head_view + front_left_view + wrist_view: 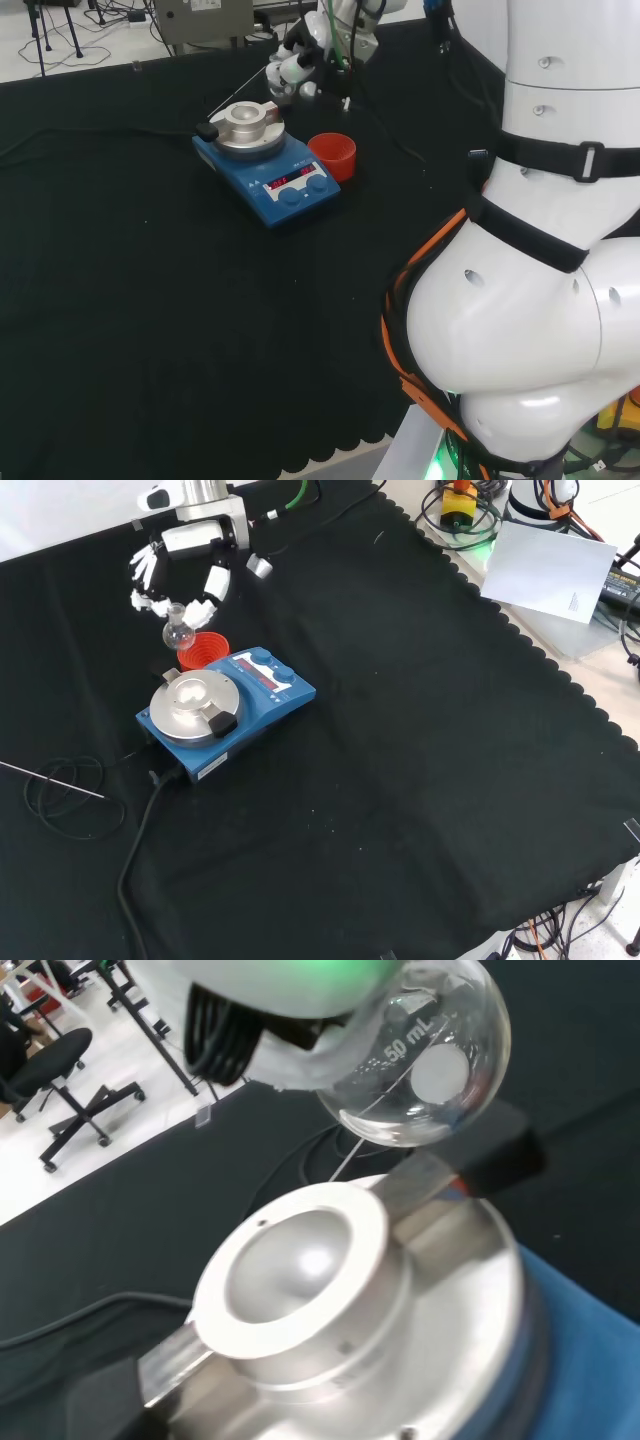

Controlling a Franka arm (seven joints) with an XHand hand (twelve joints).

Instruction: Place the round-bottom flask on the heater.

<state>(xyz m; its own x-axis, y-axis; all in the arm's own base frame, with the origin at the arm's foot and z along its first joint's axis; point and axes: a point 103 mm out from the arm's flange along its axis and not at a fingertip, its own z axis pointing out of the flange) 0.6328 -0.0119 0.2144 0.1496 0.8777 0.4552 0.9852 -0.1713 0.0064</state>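
1. Head view. I see the hand at the far side of the bench, just beyond the heater, with its fingers curled. I cannot make out the glass between them here. The red ring stand sits on the cloth, touching or just beside the heater's right edge, and looks empty.

2. Front view. The round-bottom flask hangs neck-up between the curled fingers, which close on its neck from both sides. The bulb is clear of the cloth, in line with the red ring stand and near the heater's far edge. I judge it has not yet reached the metal block's bowl.

3. Wrist view. The flask's bulb hangs from the blurred white part of the hand, apart from and off to one side of the round recess in the heater block. The bulb appears empty and clean.

4. Handling judgement. I treat the flask as light, rigid, thin-walled glass: fragile against the metal block and slippery in the fingers. The neck is the correct hold, since the bulb must stay free to seat in the recess.

5. Risk. With nothing flat to rest on, the bulb would roll if released off-centre. I would line it up over the bowl before lowering.
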